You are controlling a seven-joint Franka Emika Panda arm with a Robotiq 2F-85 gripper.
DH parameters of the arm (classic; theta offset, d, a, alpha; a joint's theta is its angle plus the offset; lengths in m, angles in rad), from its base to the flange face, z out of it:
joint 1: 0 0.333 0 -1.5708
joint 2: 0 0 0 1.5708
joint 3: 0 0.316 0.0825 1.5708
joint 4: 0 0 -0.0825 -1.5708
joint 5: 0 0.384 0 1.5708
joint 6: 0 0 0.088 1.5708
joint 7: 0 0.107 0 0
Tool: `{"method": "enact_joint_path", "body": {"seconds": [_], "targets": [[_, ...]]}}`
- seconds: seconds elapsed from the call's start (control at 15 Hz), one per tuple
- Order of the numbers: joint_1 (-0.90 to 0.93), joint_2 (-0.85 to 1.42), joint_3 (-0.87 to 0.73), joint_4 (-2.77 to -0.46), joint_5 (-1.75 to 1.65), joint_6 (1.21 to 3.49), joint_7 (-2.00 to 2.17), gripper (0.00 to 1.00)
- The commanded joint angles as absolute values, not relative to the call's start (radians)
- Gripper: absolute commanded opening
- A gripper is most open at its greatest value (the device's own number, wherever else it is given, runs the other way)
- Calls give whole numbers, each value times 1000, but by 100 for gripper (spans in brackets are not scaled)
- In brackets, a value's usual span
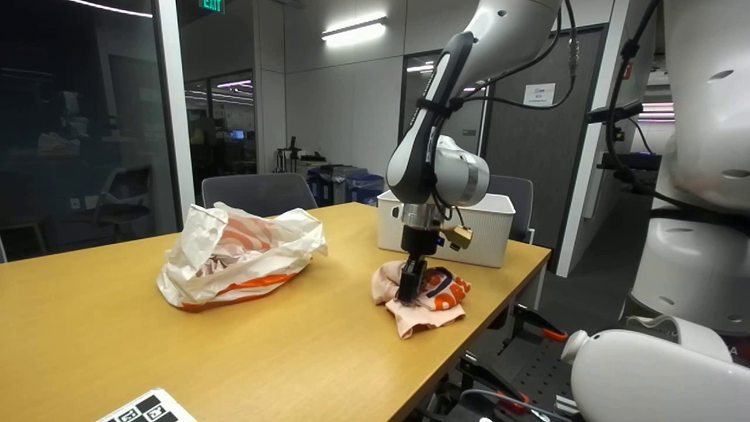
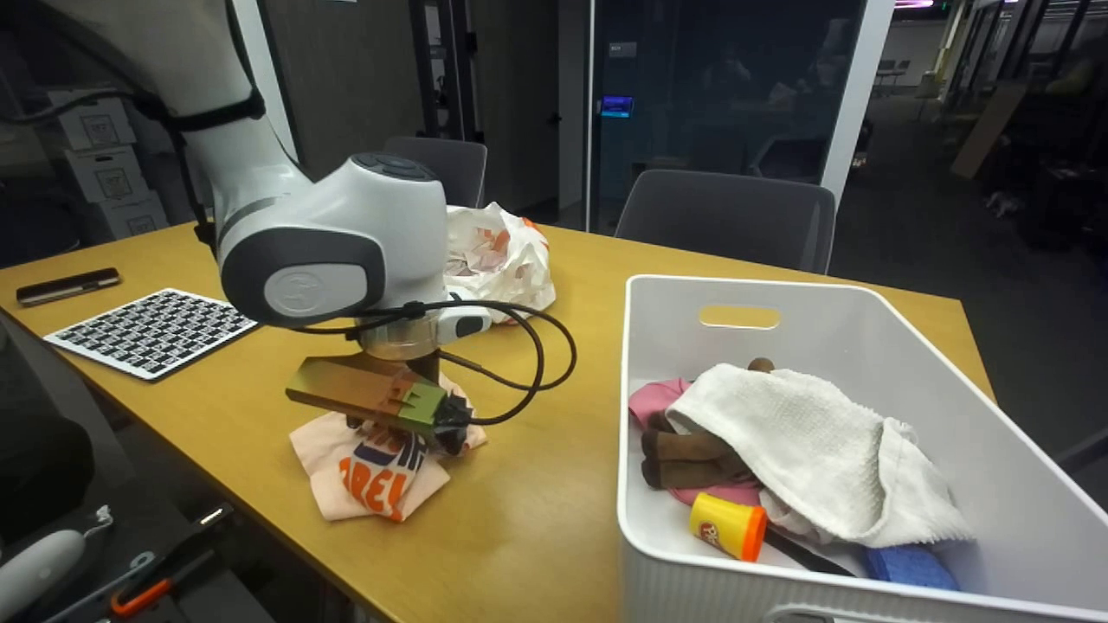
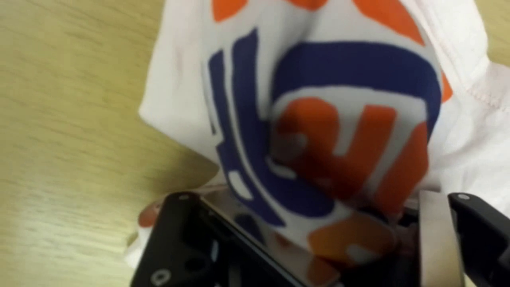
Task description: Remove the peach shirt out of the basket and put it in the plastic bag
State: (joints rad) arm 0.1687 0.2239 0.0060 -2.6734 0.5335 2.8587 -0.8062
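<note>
The peach shirt (image 1: 430, 319) lies crumpled on the table, outside the basket, with an orange and dark blue print. It also shows in an exterior view (image 2: 329, 467) and fills much of the wrist view (image 3: 350, 65). My gripper (image 1: 408, 296) points down into the shirt. In the wrist view, its fingers (image 3: 318, 195) are nearly closed with a fold of shirt between them. The white plastic bag (image 1: 199, 275) sits open on the table, apart from the shirt, with some pale cloth inside; it is partly hidden by the arm in an exterior view (image 2: 519, 268). The white basket (image 1: 477, 234) stands close to the shirt.
The basket's inside wall (image 2: 675, 346) surrounds a white towel (image 2: 805, 450), a yellow can (image 2: 727, 526), a brown doll-like thing, pink cloth and a blue item. A checkered board (image 2: 156, 333) and a dark case (image 2: 69, 285) lie on the table. Chairs stand behind it.
</note>
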Motion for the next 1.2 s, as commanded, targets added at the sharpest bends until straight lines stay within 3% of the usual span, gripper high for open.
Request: {"method": "enact_joint_path", "body": {"seconds": [0.0,0.07,0.4,0.47,0.53,0.73,1.13], "targets": [[185,87,5,-2748,295,2839,-552,1],[296,54,-85,-2760,255,2844,-499,5],[459,-42,-232,-2715,-206,2846,-124,0],[445,-69,-213,-2681,-294,2806,-62,1],[314,-107,-72,-2658,-376,2763,0,0],[248,-174,53,-2584,-521,2660,127,2],[202,-154,202,-2396,-519,2526,104,1]]}}
